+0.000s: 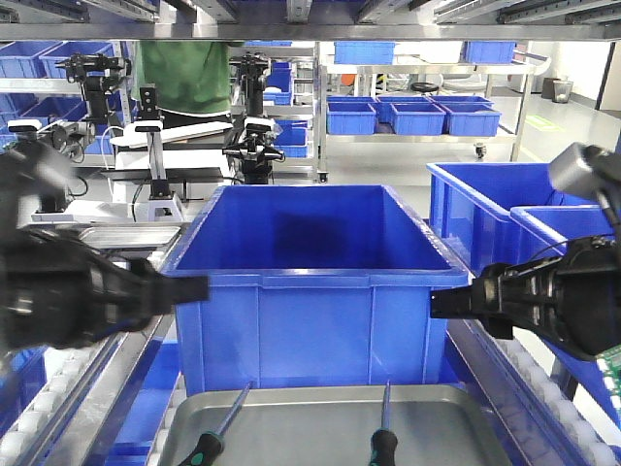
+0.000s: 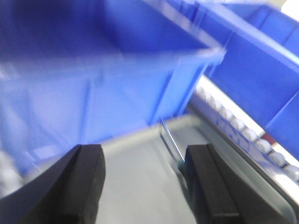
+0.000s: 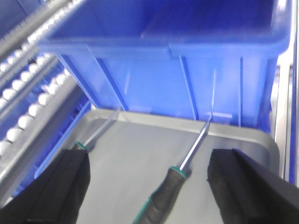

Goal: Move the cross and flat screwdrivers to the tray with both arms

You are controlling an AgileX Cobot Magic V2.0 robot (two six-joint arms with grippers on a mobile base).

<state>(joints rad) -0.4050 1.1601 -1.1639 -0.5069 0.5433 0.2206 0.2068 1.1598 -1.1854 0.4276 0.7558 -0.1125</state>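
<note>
Nearest you, at the bottom of the front view, lie the two screwdrivers in the grey tray (image 1: 456,408): the left screwdriver (image 1: 221,430) near the tray's left edge, its shaft slanting up toward the far rim, and the right screwdriver (image 1: 384,434) near the middle, shaft running almost straight to the far rim. They lie well apart and neither is held. Judging by this, the transfer looks done, or nearly so.

If you must take one up again, expect it to be light and stiff. The thin silver shaft will be slick and apt to roll or pivot between the pads, so close on the thick handle, where the rubbery green-and-black grip should hold. On the flat metal floor a nudged screwdriver may roll or skid.

Each has a dark handle with a green collar where the shaft begins; the right wrist view shows this plainly. You cannot tell cross from flat, as the tips are too small.

The left gripper (image 2: 145,182) stands wide, holding nothing, above the tray with one shaft visible between its pads. The right gripper (image 3: 147,186) is also spread wide and empty, to the right of both tools.

Beyond the tray's far rim sits the deep blue bin (image 1: 310,282), close against it; more blue bins (image 1: 505,214) stand further back on the right.
</note>
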